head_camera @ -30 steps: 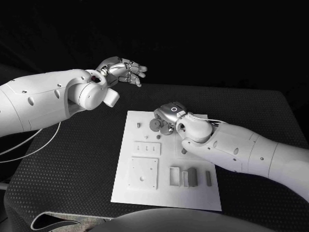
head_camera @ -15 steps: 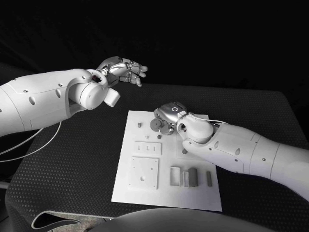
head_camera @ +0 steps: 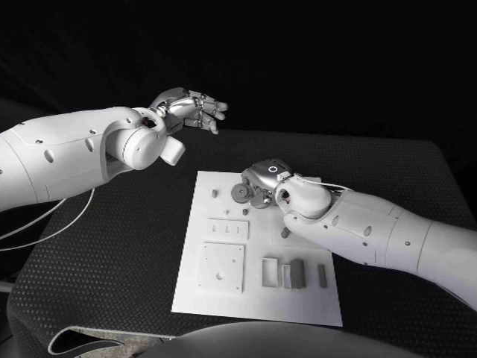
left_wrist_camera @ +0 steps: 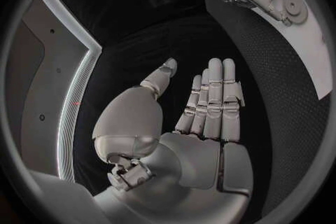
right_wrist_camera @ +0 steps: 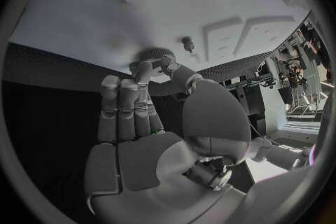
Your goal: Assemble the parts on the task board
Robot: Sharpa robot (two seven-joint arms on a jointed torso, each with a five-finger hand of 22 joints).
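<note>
Nearest me, the flat white task board (head_camera: 212, 294) carries shallow rectangular recesses and small grey parts. Further up it, my right hand (head_camera: 262, 181) has crept slightly along the board's far end, thumb and finger pinching the round, toothed grey gear (head_camera: 242, 193) there; I judge seating is still underway. Beyond, over the textured black table (head_camera: 99, 246), my left hand (head_camera: 192, 110) hovers unchanged, fingers loosely spread, holding nothing.
</note>
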